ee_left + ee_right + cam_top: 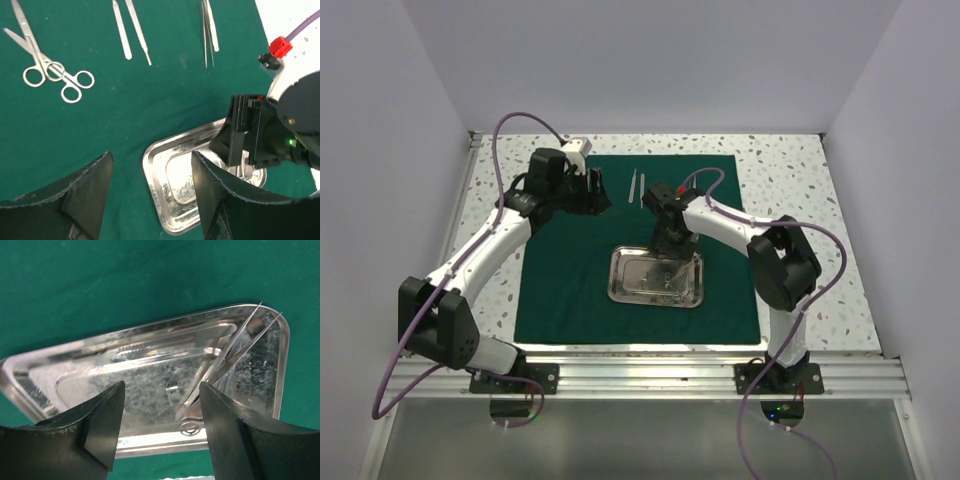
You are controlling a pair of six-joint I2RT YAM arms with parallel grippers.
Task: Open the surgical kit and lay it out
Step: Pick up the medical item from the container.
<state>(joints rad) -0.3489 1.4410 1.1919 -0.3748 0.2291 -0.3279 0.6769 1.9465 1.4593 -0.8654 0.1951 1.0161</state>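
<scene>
Although the green drape (pixel 560 290) lies spread flat, with scissors (pixel 42 60) and tweezers (pixel 207 30) set out along its far side, some instruments are left in the steel tray (pixel 150 326). The right gripper (pixel 161 400) hovers over it, fingers apart and empty. The left gripper (pixel 152 170) is also spread and empty.
</scene>
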